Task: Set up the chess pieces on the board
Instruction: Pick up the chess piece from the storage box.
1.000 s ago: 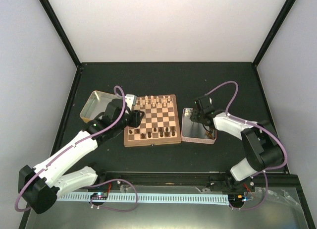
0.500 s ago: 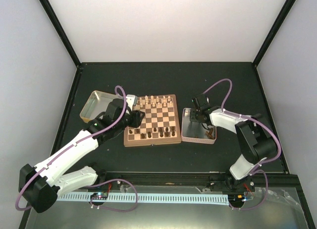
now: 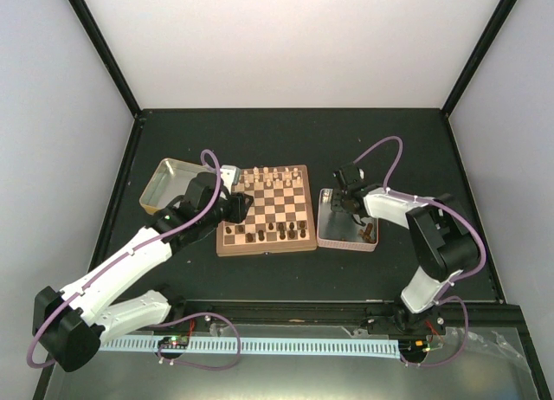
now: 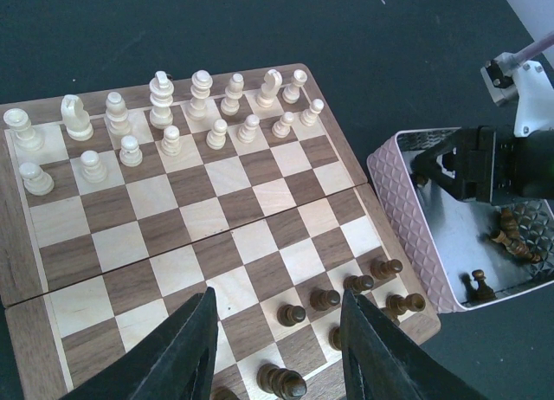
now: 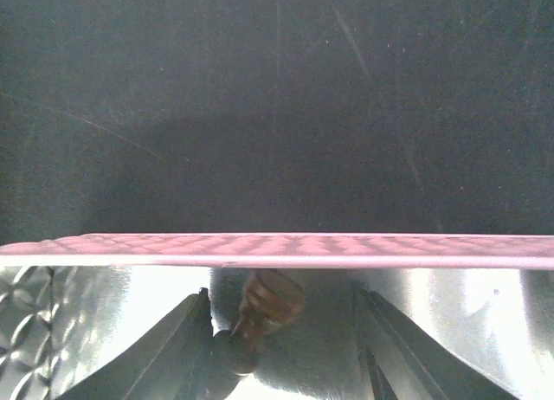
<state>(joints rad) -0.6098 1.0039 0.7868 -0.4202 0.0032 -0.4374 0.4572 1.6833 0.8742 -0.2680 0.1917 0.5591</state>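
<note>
The board (image 3: 270,205) lies mid-table, with cream pieces on its far rows and several dark chess pieces (image 3: 279,234) on its near rows. In the left wrist view the board (image 4: 199,218) shows the dark pieces (image 4: 333,298) at its near right. My left gripper (image 3: 235,207) hovers open and empty over the board's near left part (image 4: 277,352). My right gripper (image 3: 347,201) is open inside the pink tin (image 3: 327,231). A dark piece (image 5: 264,309) lies on the tin floor between its jaws, closer to the left finger (image 5: 169,352), against the tin's far wall (image 5: 277,248).
More dark pieces (image 4: 512,235) lie loose in the pink tin's near end (image 3: 368,233). A gold tin (image 3: 162,182) stands left of the board. Black table around.
My right gripper has shifted slightly left and settled at the far end of the pink tin. The left arm has not moved.
</note>
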